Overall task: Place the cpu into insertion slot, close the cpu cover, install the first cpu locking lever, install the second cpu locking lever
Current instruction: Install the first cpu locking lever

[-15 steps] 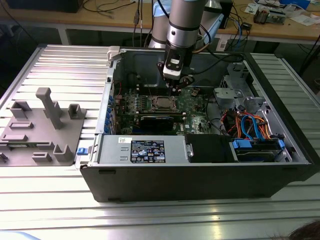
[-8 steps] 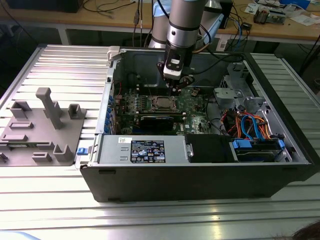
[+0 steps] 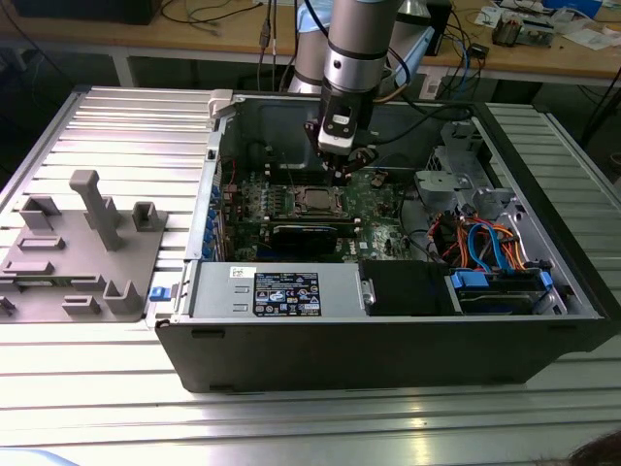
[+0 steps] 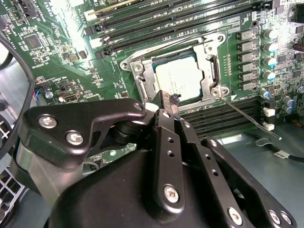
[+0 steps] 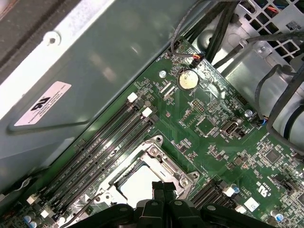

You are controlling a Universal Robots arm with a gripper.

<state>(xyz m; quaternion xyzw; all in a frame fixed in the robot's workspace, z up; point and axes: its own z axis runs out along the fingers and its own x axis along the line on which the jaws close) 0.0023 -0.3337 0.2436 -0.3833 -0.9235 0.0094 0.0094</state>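
The cpu (image 4: 178, 80) lies flat in the insertion slot (image 4: 142, 88), silver top up, on the green board of the open computer case (image 3: 388, 359). The cpu cover (image 4: 209, 71) lies down over it, framing the chip. A thin locking lever (image 4: 249, 118) sticks out from a socket corner over the memory slots, unlatched. My gripper (image 4: 168, 102) hangs just above the socket's edge with its black fingers pressed together; I see nothing between them. In the exterior view the gripper (image 3: 342, 167) hovers just behind the cpu (image 3: 318, 201). In the first wrist view its fingertips (image 5: 157, 187) overlap the socket frame (image 5: 156, 154).
Black memory slots (image 4: 180, 14) flank the socket on both sides. A long black card (image 3: 306, 236), a labelled power supply (image 3: 281, 291) and a drive bay with blue cables (image 3: 490, 248) fill the case. A grey fixture (image 3: 82, 248) stands on the table at the exterior view's left.
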